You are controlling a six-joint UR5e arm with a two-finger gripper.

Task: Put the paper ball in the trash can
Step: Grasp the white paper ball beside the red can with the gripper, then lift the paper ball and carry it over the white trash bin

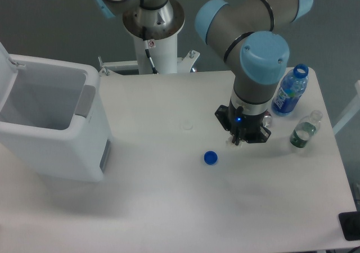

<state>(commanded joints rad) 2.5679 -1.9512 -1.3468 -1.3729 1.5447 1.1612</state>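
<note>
Right of centre on the white table (pixel 169 208), the gripper (pixel 238 141) is well up, pointing straight at the tabletop from under the arm's (pixel 247 17) blue-capped wrist, a blue light glowing on its black body. At its tip there's a small off-white scrap showing, and that looks like the paper ball (pixel 231 142), tucked right against the fingers and mostly hidden by them; how wide the fingers stand, and whether they actually have hold of it, I cannot tell from up here. The ball is too covered to give any long axis or heading. Just to the near left of the gripper sits a blue cap (pixel 210 158), apart from it. Over at the far left, the trash can (pixel 84 146) stands with its lid up and mouth open, long side running near to far, well apart from the gripper. A faint pale disc (pixel 187 125) lies flat between the can and the gripper. On the right, a blue bottle (pixel 290 91) stands capped, and a clear bottle (pixel 304 129) is just nearer than it.
</note>
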